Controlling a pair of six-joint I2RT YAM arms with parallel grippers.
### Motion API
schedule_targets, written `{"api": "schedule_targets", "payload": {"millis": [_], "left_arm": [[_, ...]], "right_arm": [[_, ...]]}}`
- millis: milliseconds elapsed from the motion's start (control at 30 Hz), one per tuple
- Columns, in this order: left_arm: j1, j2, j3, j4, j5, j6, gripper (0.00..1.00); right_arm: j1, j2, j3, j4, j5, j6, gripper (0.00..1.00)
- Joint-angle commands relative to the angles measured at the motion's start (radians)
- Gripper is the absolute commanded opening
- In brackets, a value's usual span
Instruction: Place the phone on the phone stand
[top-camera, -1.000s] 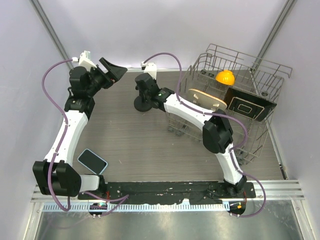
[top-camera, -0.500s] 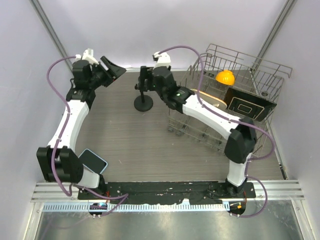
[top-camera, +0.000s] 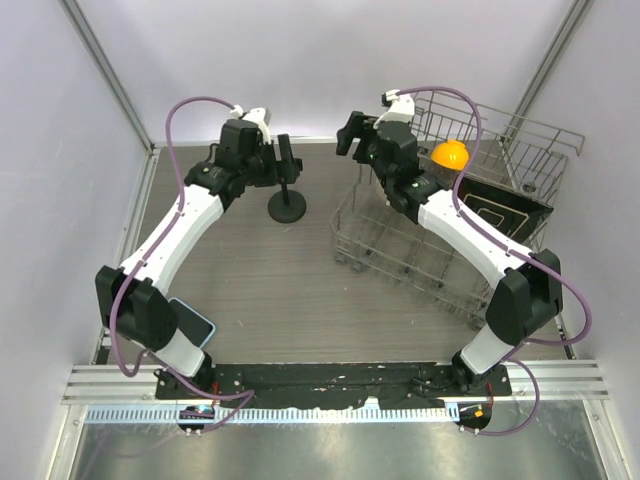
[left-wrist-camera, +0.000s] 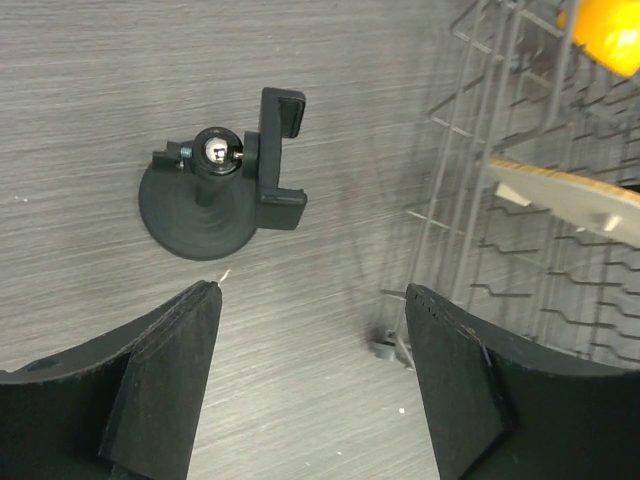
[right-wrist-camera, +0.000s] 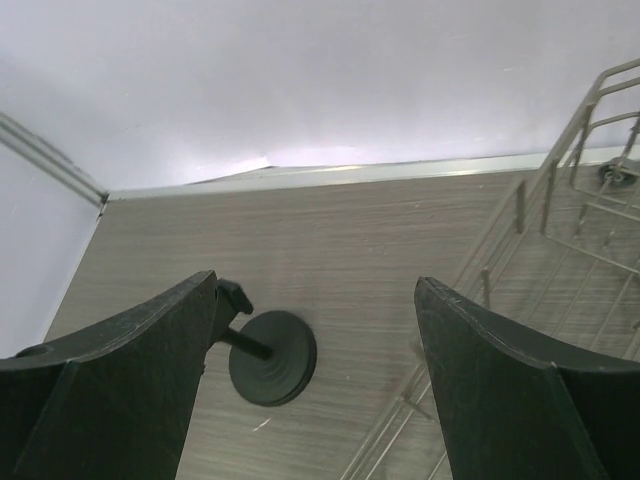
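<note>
The phone (top-camera: 196, 320) lies flat on the table (top-camera: 270, 280) near its front left corner, screen up, partly tucked behind the left arm's lower link and well apart from both grippers. The phone stand (top-camera: 287, 203) stands upright toward the back of the table, left of the wire dish rack (top-camera: 440, 262), with nothing in its clamp. The left gripper (top-camera: 287, 160) hangs just above the stand; in its wrist view the stand (left-wrist-camera: 205, 208) shows from overhead, round base and clamp (the clamp points toward the rack) beyond the fingertips, and the jaws of this gripper (left-wrist-camera: 310, 375) are spread wide, holding nothing. The right gripper (top-camera: 352, 133) is raised at the rack's back left corner, apart from the stand; its wrist view looks down past the gripper (right-wrist-camera: 315, 385) at the stand's base (right-wrist-camera: 272, 357) and the rack's edge, and its jaws are likewise spread and empty. In the rack sit an orange object (top-camera: 450, 155) and a dark board with a white outline (top-camera: 497, 212).
</note>
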Motion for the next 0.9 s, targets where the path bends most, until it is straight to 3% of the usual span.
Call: {"api": "schedule_targets", "payload": {"millis": [0,133,400,700,867], "left_arm": [[-0.024,0.059,0.047,-0.037,-0.082,0.082,0.75],[-0.024,0.082,0.045,-0.020,-0.017,0.106,0.69],[-0.022,0.106,0.016,0.056,0.017,0.181,0.70],[-0.021,0.159,0.036,0.080,-0.029,0.224,0.57],[-0.022,0.170,0.022,0.110,-0.038,0.229,0.56]], "right_arm": [[0.014,-0.021,0.007,0.065,-0.067,0.007,0.85],[0.014,0.020,0.036,0.042,-0.104,0.008,0.85],[0.014,0.121,0.144,-0.030,-0.188,-0.012,0.85],[0.014,0.171,0.202,-0.104,-0.208,-0.045,0.85],[0.014,0.181,0.207,-0.107,-0.199,-0.053,0.85]]}}
